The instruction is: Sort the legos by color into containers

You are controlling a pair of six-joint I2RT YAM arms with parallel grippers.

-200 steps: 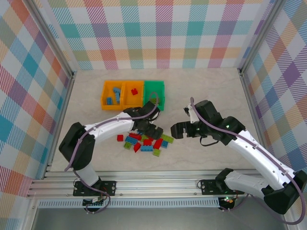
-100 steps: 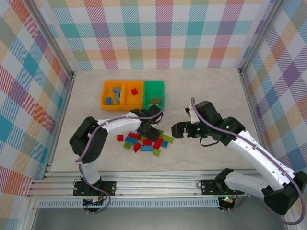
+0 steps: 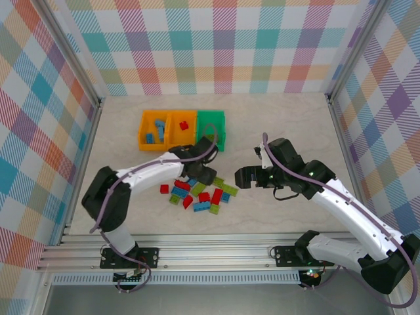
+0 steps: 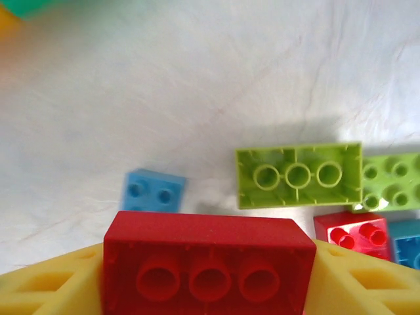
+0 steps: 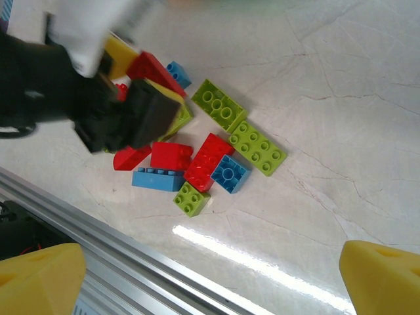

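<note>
Pale marbled table (image 3: 295, 131) carries the loose legos (image 3: 203, 197) in a heap nearest the arm bases. At the heap's far edge the left tool (image 3: 202, 172) pinches a red brick (image 4: 209, 262), hollow side toward its camera; a lime brick (image 4: 298, 175) and a small blue brick (image 4: 152, 191) lie just beyond. To the right, the right tool (image 3: 244, 178) hovers spread wide, its arm elbowed inward. Farthest, three containers (image 3: 182, 128) stand in a row.

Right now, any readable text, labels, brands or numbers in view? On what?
None. No print shows on the red brick in the left end effector, the loose bricks, the bins or the table. Stud embossing, if any, is too small to read.
</note>
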